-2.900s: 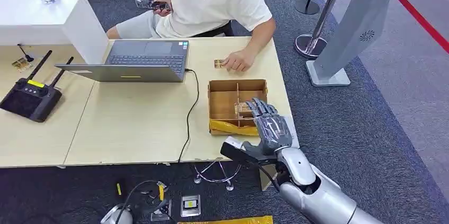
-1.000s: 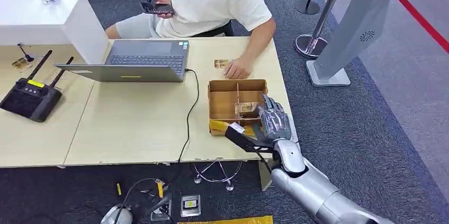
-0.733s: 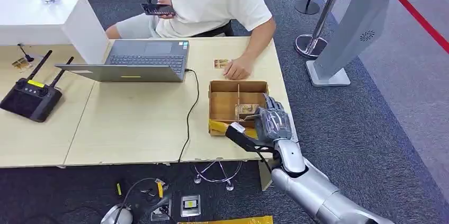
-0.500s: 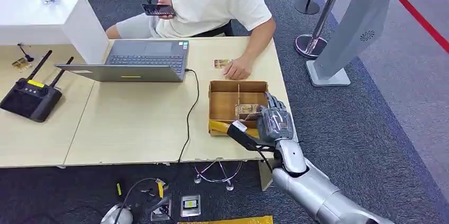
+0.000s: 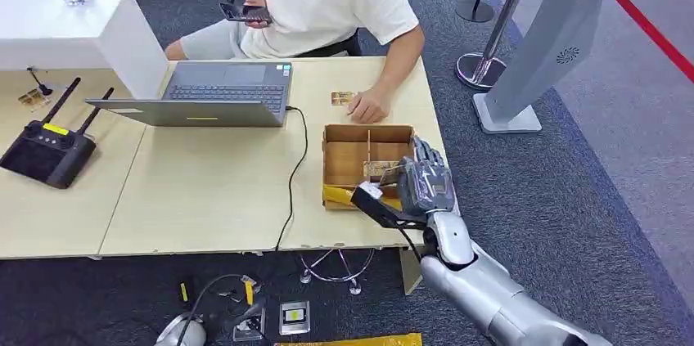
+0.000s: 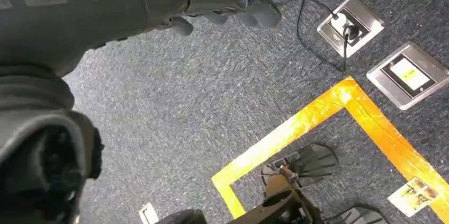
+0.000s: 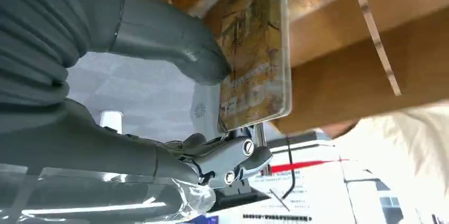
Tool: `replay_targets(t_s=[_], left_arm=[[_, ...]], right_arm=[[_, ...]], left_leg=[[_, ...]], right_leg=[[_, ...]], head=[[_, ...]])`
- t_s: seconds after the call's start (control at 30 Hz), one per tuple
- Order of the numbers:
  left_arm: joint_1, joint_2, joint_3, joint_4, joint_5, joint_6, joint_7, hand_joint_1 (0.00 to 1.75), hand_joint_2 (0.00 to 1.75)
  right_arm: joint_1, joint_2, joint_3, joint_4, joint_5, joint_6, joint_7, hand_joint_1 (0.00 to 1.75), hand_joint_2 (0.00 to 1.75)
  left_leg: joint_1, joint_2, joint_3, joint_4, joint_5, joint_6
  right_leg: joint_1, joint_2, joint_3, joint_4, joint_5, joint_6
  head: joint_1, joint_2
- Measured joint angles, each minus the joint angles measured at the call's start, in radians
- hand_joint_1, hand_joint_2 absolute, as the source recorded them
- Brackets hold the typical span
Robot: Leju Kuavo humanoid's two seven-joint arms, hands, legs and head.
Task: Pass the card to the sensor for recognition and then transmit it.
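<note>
The card point(image 7: 254, 49) is between my thumb and my fingers, and my right hand point(image 5: 424, 185) pinches it at the near right compartment of the cardboard box point(image 5: 344, 158). In the right wrist view my thick grey thumb point(image 7: 169, 41) presses flat on the card's face, and the darker fingers close from the other side. I judge that this is the picking step: the card is gripped, but it is not yet clear of the box, and the brown walls stand just beside it.

The next move, I think, calls for a straight lift, so that the card's edge does not catch on the thin divider point(image 7: 373, 28). After that the card must go to the sensor; I cannot tell which thing here is the sensor.

The card is thin, stiff and rectangular, with rounded corners and a glossy gold-brown print. The box is matte corrugated cardboard with slim partitions. The table point(image 5: 205, 199) is smooth pale wood.

My left hand point(image 6: 227, 1) hangs over the grey carpet and holds nothing; its fingers look loosely curled, not spread.
</note>
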Motion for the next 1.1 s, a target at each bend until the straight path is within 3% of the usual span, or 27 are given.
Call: replay_targets(t_s=[0.3,0.83,1.1], left_arm=[[-0.007,-0.011,0.000,0.003,-0.052,0.000,0.000,0.00,0.00],[-0.014,-0.027,0.000,0.006,-0.108,0.000,0.003,0.00,0.00],[-0.022,-0.039,0.000,0.005,-0.136,0.000,0.011,0.00,0.00]], right_arm=[[-0.085,-0.017,-0.046,-0.071,0.053,-0.012,0.081,1.75,1.75],[-0.179,-0.077,-0.100,-0.163,0.056,0.001,0.128,1.75,1.75],[-0.221,-0.103,-0.112,-0.177,0.063,0.063,0.157,1.75,1.75]], left_leg=[[0.000,0.000,0.001,0.000,0.000,0.000],[0.000,0.000,0.001,0.000,0.000,0.000],[0.000,0.000,0.001,0.000,0.000,0.000]], right_leg=[[0.000,0.000,0.000,0.000,0.000,0.000],[0.000,0.000,0.000,0.000,0.000,0.000],[0.000,0.000,0.000,0.000,0.000,0.000]], head=[[0.000,0.000],[0.000,0.000],[0.000,0.000]])
